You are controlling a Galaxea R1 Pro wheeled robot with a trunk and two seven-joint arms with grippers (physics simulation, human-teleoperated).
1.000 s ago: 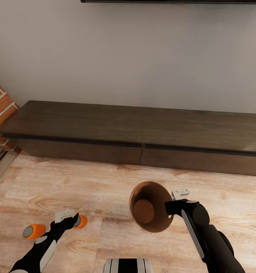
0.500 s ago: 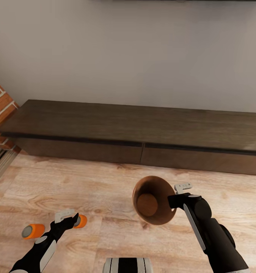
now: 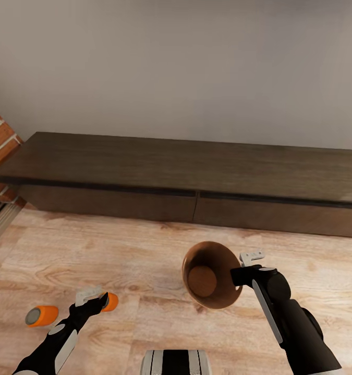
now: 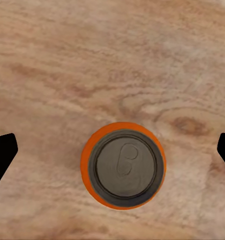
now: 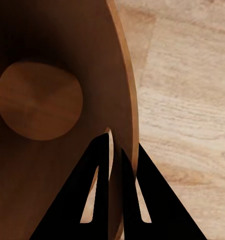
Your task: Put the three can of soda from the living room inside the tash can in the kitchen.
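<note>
Between right fingers, bin rim.

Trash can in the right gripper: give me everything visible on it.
The round copper-brown trash can looks like smooth wood or metal with a thin rim and a flat round bottom. It is held tilted above the light wood plank floor, mouth turned toward the head camera, and its dark inside holds nothing. The right gripper pinches its wall, one finger inside, one outside.
</note>
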